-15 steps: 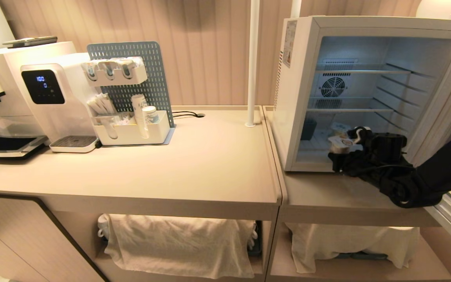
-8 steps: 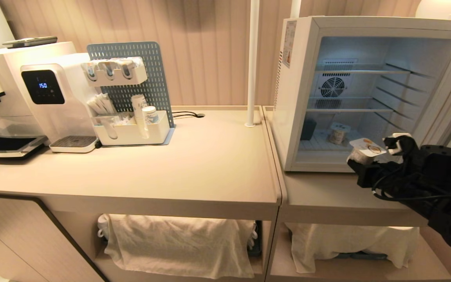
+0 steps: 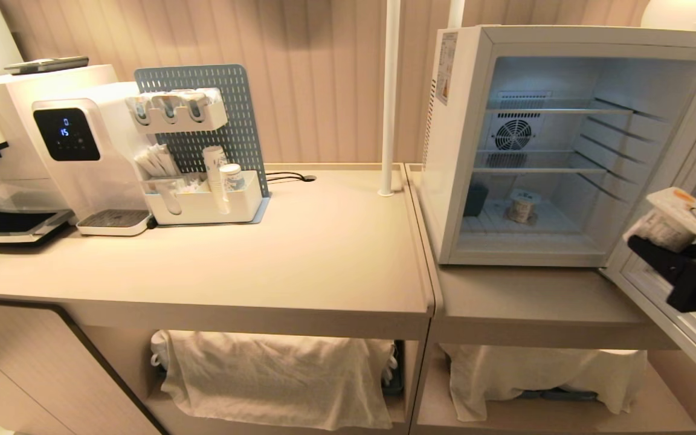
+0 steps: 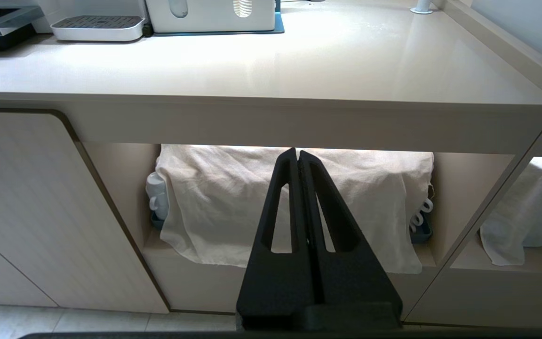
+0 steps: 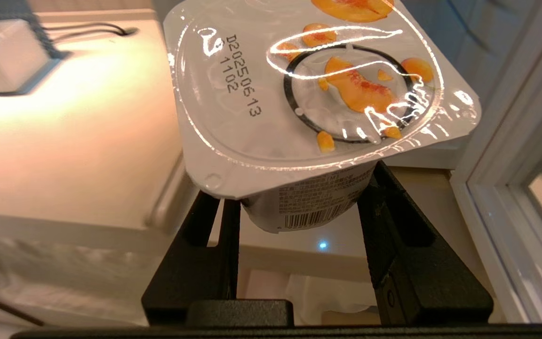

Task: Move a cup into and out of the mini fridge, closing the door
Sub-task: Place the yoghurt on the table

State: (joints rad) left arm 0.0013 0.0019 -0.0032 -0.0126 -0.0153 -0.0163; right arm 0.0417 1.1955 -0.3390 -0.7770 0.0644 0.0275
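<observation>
The right gripper (image 3: pixel 656 244), at four o'clock from the white boxy mini fridge (image 3: pixel 457 145), clamps a foil-lidded peach yogurt cup (image 3: pixel 674 219) low on its body. The tilted cup could slip. The open white framed door (image 3: pixel 674 302) stands close and could be knocked. The left gripper (image 4: pixel 298 162) is clenched empty below the table (image 4: pixel 252 70).

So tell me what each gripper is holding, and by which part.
The right gripper holds a sealed yogurt cup by its body, well below the foil lid. The left gripper is shut and holds nothing.
</observation>
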